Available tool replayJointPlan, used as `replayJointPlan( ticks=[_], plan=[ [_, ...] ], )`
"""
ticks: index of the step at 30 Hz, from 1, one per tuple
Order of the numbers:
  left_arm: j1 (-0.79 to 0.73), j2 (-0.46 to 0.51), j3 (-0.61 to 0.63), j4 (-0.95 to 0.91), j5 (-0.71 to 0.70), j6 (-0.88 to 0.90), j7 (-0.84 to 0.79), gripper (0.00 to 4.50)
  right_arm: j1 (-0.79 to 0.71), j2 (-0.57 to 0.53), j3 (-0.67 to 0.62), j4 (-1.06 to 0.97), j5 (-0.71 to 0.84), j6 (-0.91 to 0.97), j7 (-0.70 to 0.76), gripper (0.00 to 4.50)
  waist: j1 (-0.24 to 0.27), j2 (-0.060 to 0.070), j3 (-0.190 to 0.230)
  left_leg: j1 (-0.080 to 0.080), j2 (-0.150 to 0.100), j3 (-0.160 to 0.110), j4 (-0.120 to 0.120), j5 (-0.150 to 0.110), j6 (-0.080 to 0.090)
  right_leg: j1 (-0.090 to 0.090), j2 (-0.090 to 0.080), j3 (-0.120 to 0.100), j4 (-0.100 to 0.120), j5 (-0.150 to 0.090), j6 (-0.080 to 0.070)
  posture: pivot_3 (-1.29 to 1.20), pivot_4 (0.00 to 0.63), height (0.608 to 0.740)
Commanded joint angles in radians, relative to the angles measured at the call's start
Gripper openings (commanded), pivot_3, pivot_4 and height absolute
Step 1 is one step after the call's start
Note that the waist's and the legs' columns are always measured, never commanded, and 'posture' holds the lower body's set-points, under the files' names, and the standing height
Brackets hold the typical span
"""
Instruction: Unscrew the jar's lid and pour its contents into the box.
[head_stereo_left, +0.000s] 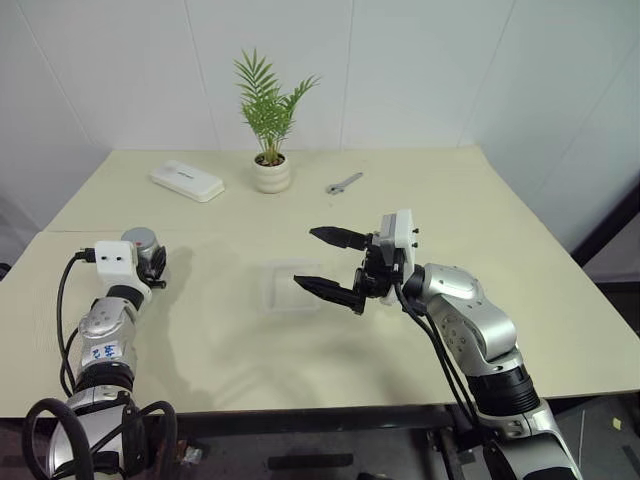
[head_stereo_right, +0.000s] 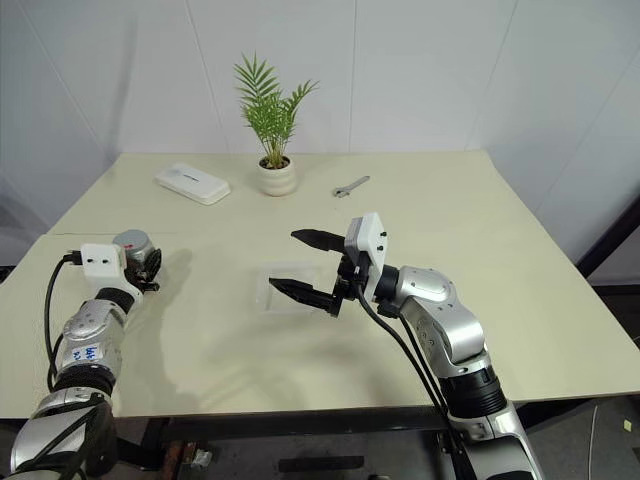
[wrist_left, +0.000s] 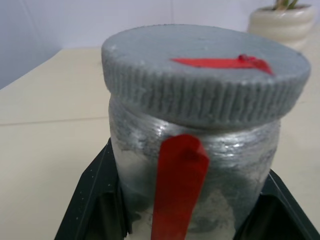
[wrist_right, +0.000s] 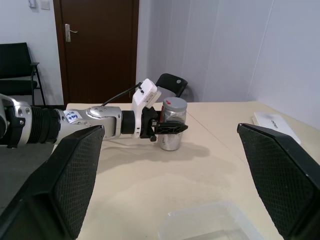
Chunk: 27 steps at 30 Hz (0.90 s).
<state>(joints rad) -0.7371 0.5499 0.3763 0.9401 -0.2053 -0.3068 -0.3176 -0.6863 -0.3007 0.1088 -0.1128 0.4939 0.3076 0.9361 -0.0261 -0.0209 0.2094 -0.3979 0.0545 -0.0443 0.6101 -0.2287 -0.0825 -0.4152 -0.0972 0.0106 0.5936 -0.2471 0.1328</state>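
Near the left edge of the worktop (head_stereo_left: 420, 200) stands the jar (wrist_left: 195, 165), the left gripper (wrist_right: 167, 128) with its jaws clamped around the clear, ribbed-looking wall, probably to brace it while the cap is turned. The lid (wrist_left: 205, 70) remains on: a flat grey disc with a knurled rim and a red mark, above the red stripe. The right gripper (head_stereo_left: 330, 263) hovers over the box (wrist_right: 210, 222), jaws spread wide and holding nothing, likely readying for the lid. That box is shallow, nearly see-through plastic with rounded corners, lying mid-worktop, well apart from the jar.
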Motion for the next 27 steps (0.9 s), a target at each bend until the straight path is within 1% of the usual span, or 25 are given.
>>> replayJointPlan(
  ticks=[1,4,6,10,12,16,20,27],
  plan=[
    [0.056,-0.021,-0.034,-0.341,-0.113,0.121,-0.126,1.93,-0.029,0.006,-0.018,-0.048,0.026,0.024,-0.022,4.50,0.000,0.000,0.000,0.000,0.000,0.000,0.000,0.000,0.000,0.000,0.000,0.000,0.000,0.000,0.000,0.00,0.150,0.740],
    [0.161,-0.012,-0.107,-0.662,-0.201,0.328,-0.229,1.93,-0.086,0.024,-0.018,-0.068,0.058,0.111,-0.072,4.50,-0.003,0.000,0.000,-0.003,0.000,0.000,0.000,0.000,0.000,-0.002,0.000,0.000,0.002,0.000,0.000,0.00,0.150,0.740],
    [0.217,0.009,-0.145,-0.819,-0.254,0.448,-0.288,1.93,-0.118,0.039,-0.016,-0.072,0.070,0.153,-0.101,4.50,-0.005,0.000,0.000,-0.005,0.000,0.000,0.001,0.000,0.000,-0.005,0.000,0.002,0.007,0.000,0.000,0.00,0.150,0.740],
    [0.281,0.054,-0.207,-1.039,-0.339,0.615,-0.388,1.93,-0.184,0.073,0.032,-0.093,0.061,0.235,-0.150,4.50,-0.006,0.000,0.000,-0.006,0.003,0.000,0.001,0.000,0.000,-0.011,0.002,0.002,0.009,-0.002,-0.004,0.00,0.150,0.740],
    [0.290,0.055,-0.228,-1.085,-0.360,0.662,-0.412,1.93,-0.213,0.094,0.058,-0.091,0.058,0.284,-0.168,4.50,-0.004,0.001,0.000,-0.006,0.004,0.000,0.001,0.001,-0.001,-0.013,0.004,0.002,0.013,-0.003,-0.005,0.00,0.150,0.740],
    [0.303,0.040,-0.256,-1.124,-0.351,0.693,-0.432,1.93,-0.256,0.121,0.106,-0.051,0.025,0.349,-0.202,4.50,-0.006,0.001,0.000,-0.006,0.005,0.000,0.002,0.002,0.000,-0.013,0.005,0.002,0.013,-0.003,-0.008,0.00,0.150,0.740],
    [0.304,0.024,-0.259,-1.156,-0.363,0.714,-0.438,1.93,-0.263,0.129,0.136,-0.028,-0.001,0.355,-0.197,4.50,-0.003,0.001,0.000,-0.006,0.005,0.000,0.002,0.003,0.000,-0.013,0.005,0.002,0.013,-0.003,-0.008,0.00,0.150,0.740],
    [0.312,0.013,-0.255,-1.174,-0.369,0.726,-0.459,1.93,-0.268,0.158,0.134,0.016,-0.034,0.330,-0.203,4.50,-0.004,0.001,0.000,-0.007,0.006,0.000,0.001,0.002,0.000,-0.014,0.006,0.002,0.012,-0.003,-0.008,0.00,0.150,0.740]
  ],
)
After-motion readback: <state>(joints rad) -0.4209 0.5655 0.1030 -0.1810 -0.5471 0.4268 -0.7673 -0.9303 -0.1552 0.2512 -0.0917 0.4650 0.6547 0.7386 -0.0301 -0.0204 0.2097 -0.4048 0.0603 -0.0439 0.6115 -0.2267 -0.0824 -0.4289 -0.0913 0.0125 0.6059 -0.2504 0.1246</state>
